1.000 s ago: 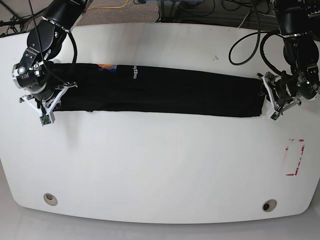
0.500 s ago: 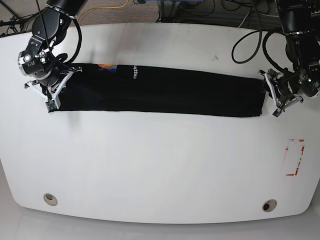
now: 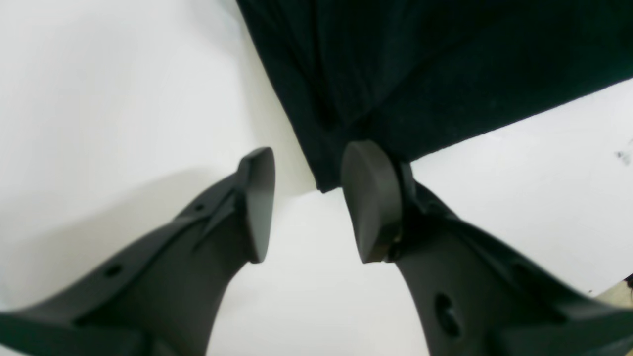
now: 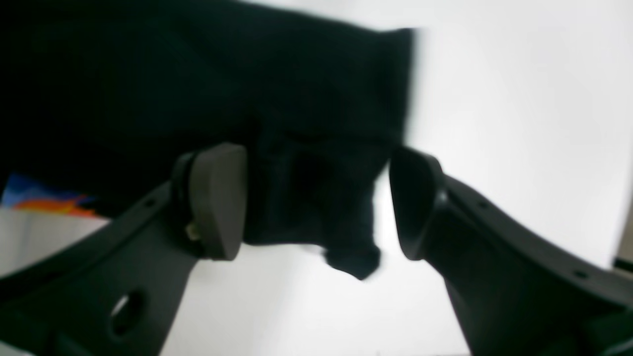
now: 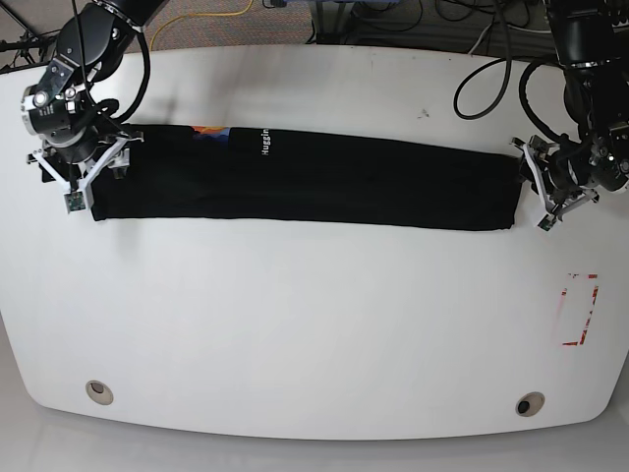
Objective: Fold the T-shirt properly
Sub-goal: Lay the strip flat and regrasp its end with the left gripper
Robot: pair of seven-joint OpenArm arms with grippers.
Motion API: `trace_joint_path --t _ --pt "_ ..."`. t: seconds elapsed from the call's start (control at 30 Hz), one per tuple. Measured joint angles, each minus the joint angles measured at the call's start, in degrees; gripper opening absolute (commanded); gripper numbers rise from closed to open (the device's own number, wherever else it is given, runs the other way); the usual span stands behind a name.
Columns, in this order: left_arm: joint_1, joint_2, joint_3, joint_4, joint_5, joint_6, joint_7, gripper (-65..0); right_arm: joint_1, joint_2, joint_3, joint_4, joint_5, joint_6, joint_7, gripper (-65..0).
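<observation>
We see the T-shirt (image 5: 305, 182) folded into a long band across the white bench (image 5: 314, 334). Our right claw (image 4: 316, 202) gapes wide around one end (gripping nothing) — our left claw (image 3: 306, 202) stands parted at the other corner.

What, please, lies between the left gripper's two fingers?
Bare white table, in the left wrist view; the T-shirt corner reaches only the left gripper fingertips.
</observation>
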Motion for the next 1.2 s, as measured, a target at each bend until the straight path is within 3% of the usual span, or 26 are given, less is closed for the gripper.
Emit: trace_joint_path --t 0.2,0.4,0.5,0.6,0.87,1.2 --pt "-0.09 0.15 -4.98 -0.02 -9.03 0.00 0.00 -40.3 0.00 -0.55 0.83 0.26 11.52 0.11 0.02 -31.2" --pt "-0.22 -0.04 -13.09 -0.20 -15.91 0.02 0.42 -40.1 -1.81 -0.66 -1.42 -1.01 11.56 -0.02 -0.09 -47.9" --pt "-0.22 0.04 -15.74 -0.22 -18.18 0.02 0.46 -40.1 -2.34 -1.81 -3.74 -2.69 11.39 0.00 -0.44 -53.0" --pt "-0.26 0.31 -17.40 -0.87 -19.78 0.02 0.42 -39.4 -2.08 -2.62 -4.90 -4.13 11.04 0.02 0.26 -53.1" --pt "-0.28 1.16 -20.57 -8.35 -24.52 0.02 0.50 -25.7 -1.81 -2.32 -5.88 -10.86 7.48 -0.02 6.58 -53.3" --pt "-2.73 1.31 -20.92 -17.00 -25.77 0.04 0.04 -25.6 -1.64 -2.36 -6.14 -17.18 5.57 -0.09 11.93 -53.3"
